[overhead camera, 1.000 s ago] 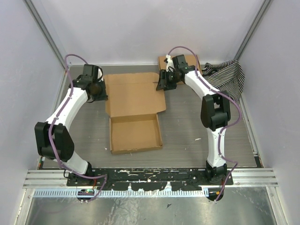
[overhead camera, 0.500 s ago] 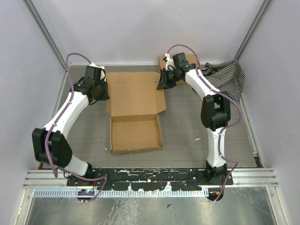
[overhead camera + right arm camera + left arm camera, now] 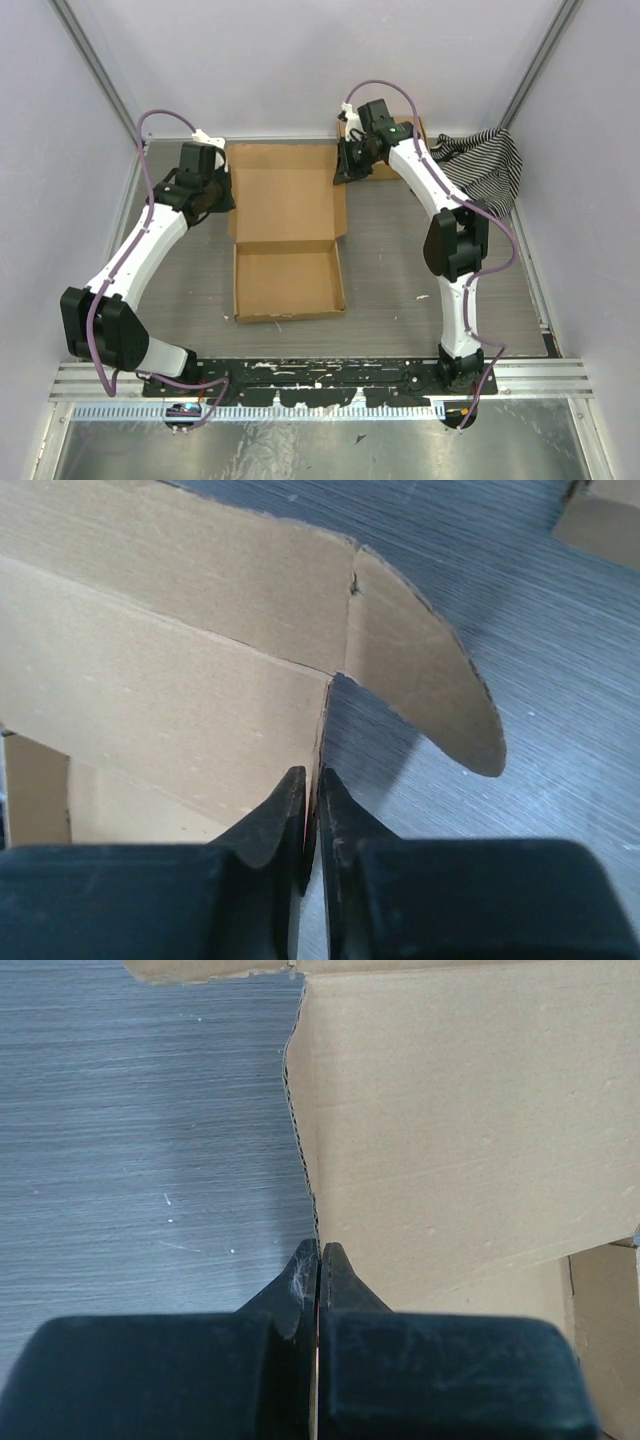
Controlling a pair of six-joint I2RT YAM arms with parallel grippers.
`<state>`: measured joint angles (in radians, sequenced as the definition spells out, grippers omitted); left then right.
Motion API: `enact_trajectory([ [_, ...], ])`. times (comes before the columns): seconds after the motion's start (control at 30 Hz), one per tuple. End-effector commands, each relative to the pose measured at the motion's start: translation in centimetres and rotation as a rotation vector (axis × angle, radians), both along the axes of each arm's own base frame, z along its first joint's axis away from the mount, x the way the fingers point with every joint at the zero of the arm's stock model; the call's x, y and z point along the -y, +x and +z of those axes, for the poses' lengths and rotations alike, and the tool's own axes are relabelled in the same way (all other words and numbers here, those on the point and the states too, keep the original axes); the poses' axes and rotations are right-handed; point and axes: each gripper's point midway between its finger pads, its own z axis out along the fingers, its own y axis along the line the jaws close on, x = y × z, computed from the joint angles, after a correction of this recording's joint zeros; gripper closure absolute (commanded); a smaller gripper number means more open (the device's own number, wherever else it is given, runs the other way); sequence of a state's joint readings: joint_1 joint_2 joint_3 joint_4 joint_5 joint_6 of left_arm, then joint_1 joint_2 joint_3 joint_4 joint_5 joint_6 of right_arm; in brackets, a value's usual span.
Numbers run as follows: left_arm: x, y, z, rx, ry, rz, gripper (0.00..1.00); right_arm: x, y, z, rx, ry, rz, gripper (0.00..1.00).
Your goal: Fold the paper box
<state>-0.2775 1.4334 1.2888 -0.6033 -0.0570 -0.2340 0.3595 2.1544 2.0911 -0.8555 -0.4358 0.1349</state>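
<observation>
the paper box (image 3: 288, 282) lies on the table (image 3: 400, 290) about midway between the left and right edges. its formed shallow tray sits toward the near edge, and its lid panel reaches toward the far edge. the left gripper (image 3: 226, 196) is at the lid's left edge. in the left wrist view its fingers (image 3: 300, 1270) are pressed together on that cardboard edge. the right gripper (image 3: 344, 172) is at the lid's right edge, its fingers (image 3: 275, 815) likewise pinched on thin cardboard beside a rounded side flap (image 3: 425, 675). a second cardboard box (image 3: 416, 130) and a striped cloth (image 3: 485, 165) sit by the far right corner.
</observation>
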Motion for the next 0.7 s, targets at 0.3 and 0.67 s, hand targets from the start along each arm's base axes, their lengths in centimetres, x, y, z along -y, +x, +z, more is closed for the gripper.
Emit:
enact_trajectory([
  [0.3,-1.9,0.9,1.3,0.056,0.097,0.083,0.35,3.6,0.2,7.8,0.355,-0.155,-0.18,0.99],
  [0.67,-1.2,2.9,6.0,0.096,0.099,0.058,0.24,4.2,-1.1,11.5,0.558,-0.154,-0.071,0.99],
])
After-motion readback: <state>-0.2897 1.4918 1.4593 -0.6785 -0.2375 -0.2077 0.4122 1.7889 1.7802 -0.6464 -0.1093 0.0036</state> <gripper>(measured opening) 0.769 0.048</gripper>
